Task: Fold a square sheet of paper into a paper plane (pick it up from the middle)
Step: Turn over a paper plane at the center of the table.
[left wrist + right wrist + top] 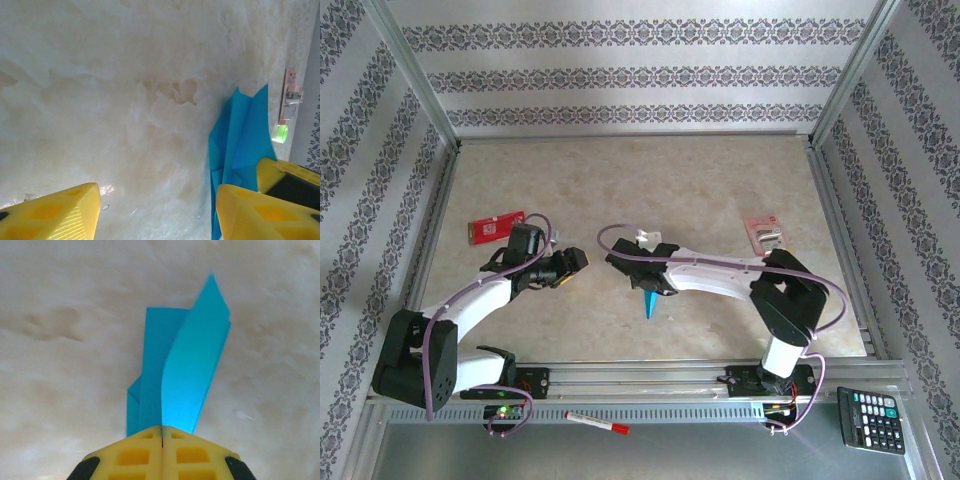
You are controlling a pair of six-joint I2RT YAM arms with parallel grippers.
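Two tools differ: right tool (161,434) pinches the paper plane (185,365), left tool (155,212) stands spread beside it.

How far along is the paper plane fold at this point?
Done: the paper plane is already a narrow, creased wedge with layered flaps. In hand: the right claw is shut on one end of it; the left claw stands open beside it, holding nothing. Left: possibly a final crease, then letting go; I can't tell if more folds are needed.
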